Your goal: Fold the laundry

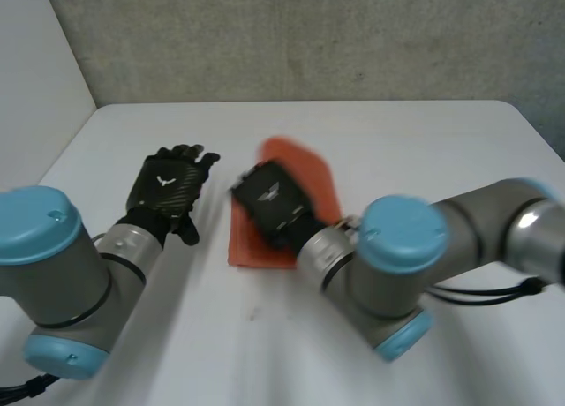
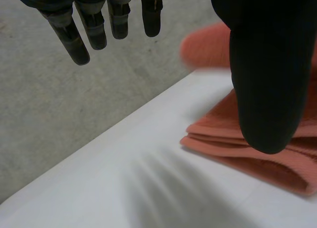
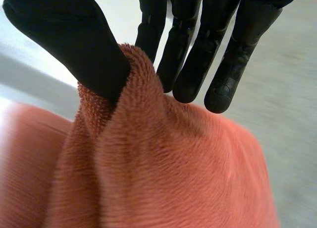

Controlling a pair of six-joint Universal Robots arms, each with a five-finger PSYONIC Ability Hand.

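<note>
An orange towel (image 1: 300,181) lies folded on the white table (image 1: 397,141) in the head view, in front of both arms. My right hand (image 1: 274,203) moves above it, holding up a part of it. In its own wrist view the right hand (image 3: 94,64) pinches a raised fold of the towel (image 3: 148,153) between thumb and fingers. My left hand (image 1: 168,190) is held above the table to the left of the towel, apart from it, fingers straight. Seen from the left wrist, the left hand (image 2: 267,84) hangs over the table beside the towel's layered edge (image 2: 247,151).
A grey wall (image 1: 309,35) rises behind the table's far edge. A lighter wall (image 1: 31,79) stands at the left. Bare table stretches to the right of the towel and behind it.
</note>
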